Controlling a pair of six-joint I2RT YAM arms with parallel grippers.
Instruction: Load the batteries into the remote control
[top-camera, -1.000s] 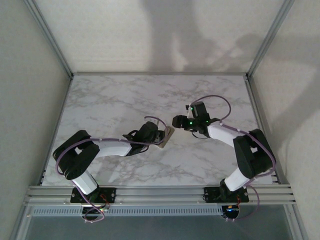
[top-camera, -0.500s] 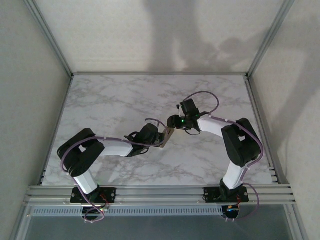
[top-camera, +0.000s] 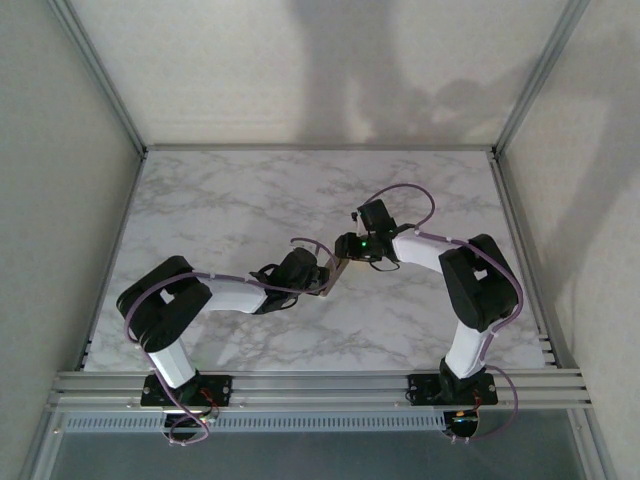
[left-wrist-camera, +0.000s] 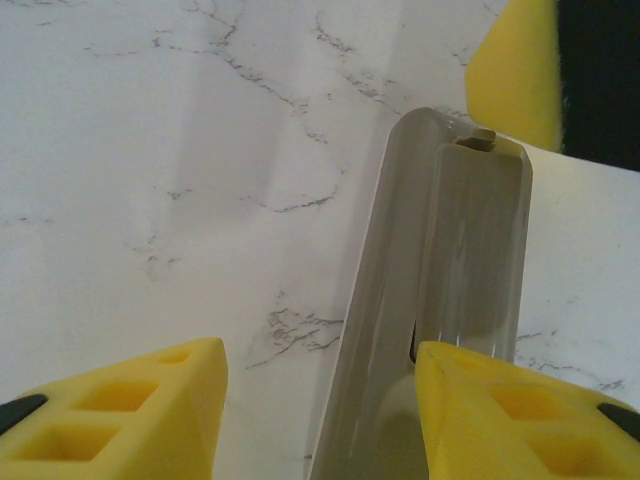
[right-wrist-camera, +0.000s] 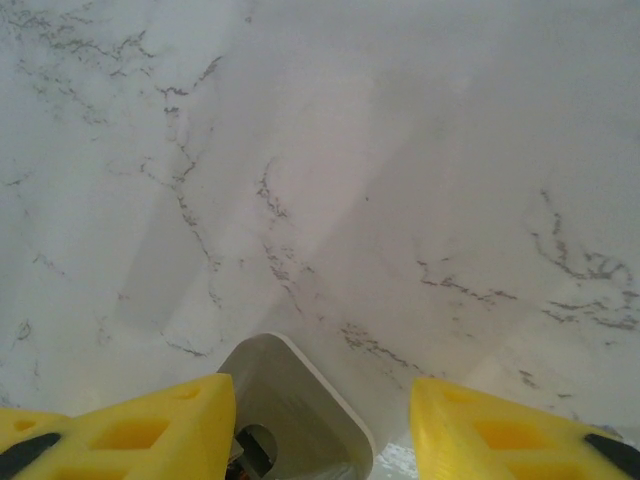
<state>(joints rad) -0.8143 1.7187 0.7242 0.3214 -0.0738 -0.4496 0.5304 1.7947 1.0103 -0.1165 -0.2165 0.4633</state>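
The remote control (left-wrist-camera: 440, 280) lies back-up on the marble, its greyish-tan battery trough facing me, with a small nub at its far end. My left gripper (left-wrist-camera: 318, 350) is open; its right finger (left-wrist-camera: 500, 410) overlaps the remote's near end, while the left finger stands apart on bare marble. My right gripper (right-wrist-camera: 322, 385) is open over the remote's rounded far end (right-wrist-camera: 300, 400), where a dark hole shows. From above, the remote (top-camera: 336, 273) sits between the left gripper (top-camera: 315, 272) and the right gripper (top-camera: 347, 247). The batteries are hidden.
A yellow finger of the right gripper (left-wrist-camera: 515, 70) hangs just beyond the remote's far end. The marble table (top-camera: 230, 200) has open surface at the back and left. Metal frame posts and white walls bound it; a rail (top-camera: 320, 385) runs along the near edge.
The right arm has folded in and its gripper has moved left, up to the remote's far end. The left arm has barely shifted.
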